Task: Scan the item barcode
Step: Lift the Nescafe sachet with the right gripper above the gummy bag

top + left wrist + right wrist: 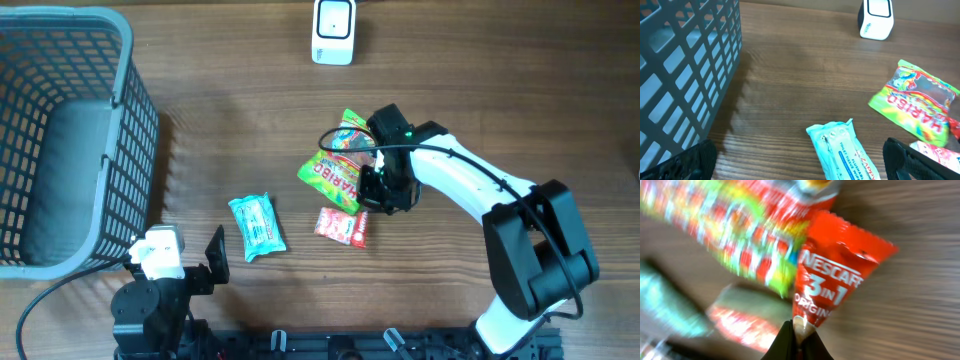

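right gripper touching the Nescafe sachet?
Touching. Right wrist view: the right gripper is shut, its tips pinching the Nescafe sachet at its lower end.

Nescafé 3in1 on red sachet [840,265], Haribo on green candy bag [915,107]

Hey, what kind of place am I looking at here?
Probably a mock shop checkout set up on a wooden table: a white barcode scanner, a grey shopping basket, and packaged goods such as a Haribo bag and a Nescafé sachet.
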Tool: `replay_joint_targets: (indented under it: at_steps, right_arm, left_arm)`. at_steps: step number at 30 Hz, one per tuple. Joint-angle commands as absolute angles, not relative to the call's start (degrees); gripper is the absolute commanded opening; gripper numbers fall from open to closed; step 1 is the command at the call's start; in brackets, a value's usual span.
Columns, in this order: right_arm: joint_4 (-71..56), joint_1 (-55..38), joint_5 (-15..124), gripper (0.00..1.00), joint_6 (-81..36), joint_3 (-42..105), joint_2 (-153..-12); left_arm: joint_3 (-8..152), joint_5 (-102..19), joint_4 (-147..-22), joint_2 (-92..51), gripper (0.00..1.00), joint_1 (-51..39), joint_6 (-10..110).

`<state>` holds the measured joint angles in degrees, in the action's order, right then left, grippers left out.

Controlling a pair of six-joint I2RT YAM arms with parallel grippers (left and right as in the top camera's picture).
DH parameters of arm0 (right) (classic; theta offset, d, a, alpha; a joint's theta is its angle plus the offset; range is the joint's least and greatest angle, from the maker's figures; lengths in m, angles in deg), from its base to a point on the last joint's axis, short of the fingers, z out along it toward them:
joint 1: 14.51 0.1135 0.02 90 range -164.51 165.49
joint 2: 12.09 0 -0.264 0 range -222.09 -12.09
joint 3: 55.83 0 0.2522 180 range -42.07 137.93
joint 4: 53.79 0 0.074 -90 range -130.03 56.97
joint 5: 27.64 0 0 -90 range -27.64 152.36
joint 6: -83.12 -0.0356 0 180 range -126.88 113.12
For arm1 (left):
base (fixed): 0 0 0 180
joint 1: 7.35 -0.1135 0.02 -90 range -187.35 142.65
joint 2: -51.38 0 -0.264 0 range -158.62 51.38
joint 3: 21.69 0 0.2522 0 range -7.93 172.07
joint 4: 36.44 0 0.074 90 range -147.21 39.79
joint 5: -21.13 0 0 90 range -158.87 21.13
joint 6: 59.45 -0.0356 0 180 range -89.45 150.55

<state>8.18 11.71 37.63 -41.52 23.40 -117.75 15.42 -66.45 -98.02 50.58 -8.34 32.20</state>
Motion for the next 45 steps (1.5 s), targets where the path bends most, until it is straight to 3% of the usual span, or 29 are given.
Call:
replay_joint_targets:
  at_steps: [1,3,9,20,24,32,34,37,39,40,42,45]
  right_arm:
    - [7.7,12.0,26.1,0.05,-35.3,24.7,-113.7]
    - [5.2,12.0,21.6,0.05,-30.3,24.7,-112.4]
    - [-11.1,11.7,-10.6,0.04,-20.6,24.7,-111.8]
    - [-35.2,11.7,-25.2,0.04,-20.2,24.7,-111.8]
    - [-38.6,11.7,-30.6,0.04,-5.3,24.7,-111.8]
    - [-67.7,11.7,-30.5,0.04,-1.7,24.7,-111.8]
    - [-70.1,11.5,-30.0,0.04,5.7,24.7,-111.8]
    - [-67.8,11.3,-30.4,0.04,5.3,24.7,-111.8]
    - [-55.6,11.0,-23.9,0.04,-1.3,24.7,-111.9]
    - [-47.0,10.7,-13.8,0.04,-2.3,24.7,-111.9]
    - [-26.9,10.3,24.2,0.04,-9.7,24.6,-112.4]
    - [-20.9,10.0,40.4,0.04,-16.0,24.6,-115.5]
  left_arm:
    - [15.0,-67.0,-97.9,51.0,1.0,-7.9,32.3]
    - [15.0,-67.0,-97.9,51.0,1.0,-7.9,32.3]
    - [15.0,-67.0,-97.9,51.0,1.0,-7.9,32.3]
    - [15.0,-67.0,-97.9,51.0,1.0,-7.9,32.3]
    - [15.0,-67.0,-97.9,51.0,1.0,-7.9,32.3]
    - [15.0,-67.0,-97.9,51.0,1.0,-7.9,32.3]
    - [15.0,-67.0,-97.9,51.0,1.0,-7.9,32.3]
    - [15.0,-67.0,-97.9,51.0,1.0,-7.9,32.3]
    - [15.0,-67.0,-97.9,51.0,1.0,-7.9,32.3]
    - [15.0,-67.0,-97.9,51.0,1.0,-7.9,32.3]
    - [15.0,-67.0,-97.9,51.0,1.0,-7.9,32.3]
    - [15.0,-67.0,-97.9,51.0,1.0,-7.9,32.3]
